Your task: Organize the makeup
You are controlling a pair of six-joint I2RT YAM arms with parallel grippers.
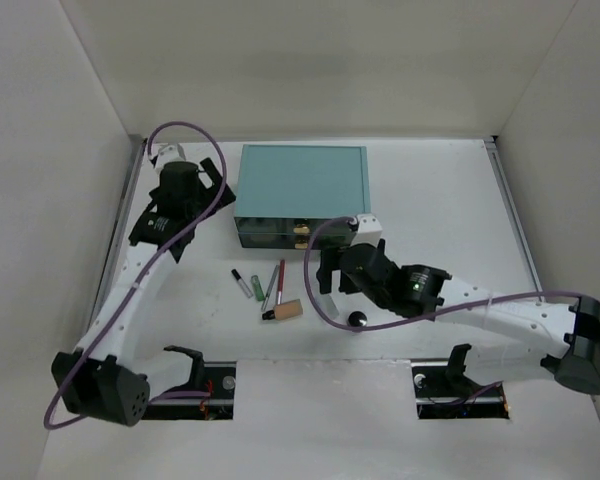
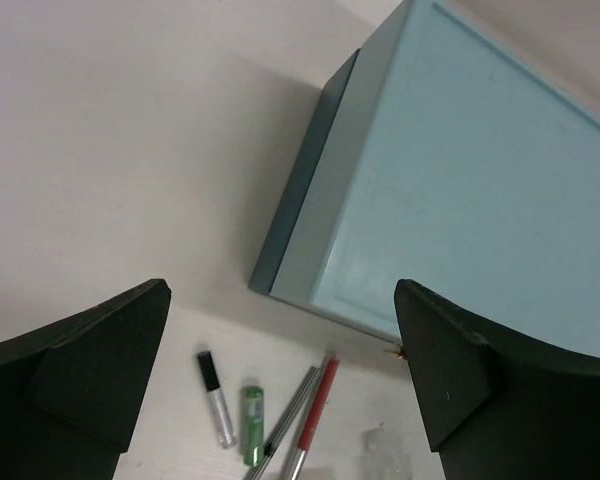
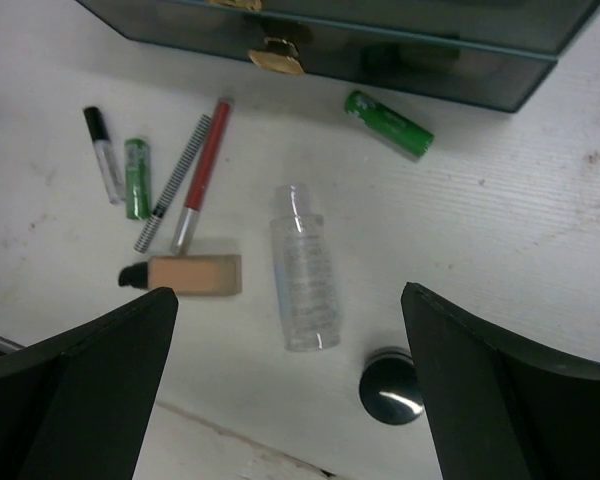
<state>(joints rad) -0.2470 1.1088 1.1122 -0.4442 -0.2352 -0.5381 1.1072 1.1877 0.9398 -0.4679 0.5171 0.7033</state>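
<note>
The makeup lies on the table in front of the teal drawer box [image 1: 302,185]. It includes a black-and-white tube [image 3: 102,155], a short green stick [image 3: 136,177], a grey striped pencil [image 3: 172,183], a red pencil [image 3: 205,170], a beige block [image 3: 192,275], a clear bottle [image 3: 305,282], a black round pot [image 3: 391,391] and a second green stick [image 3: 388,124] by the drawers. My right gripper [image 3: 290,325] is open and empty above the bottle and pot. My left gripper [image 2: 282,300] is open and empty, high beside the box's left corner [image 2: 280,275].
The drawer fronts with a gold handle [image 3: 276,55] face the makeup. White walls enclose the table on the left, back and right. In the top view my right gripper [image 1: 330,270] hides the second green stick; the pot [image 1: 357,320] shows below it.
</note>
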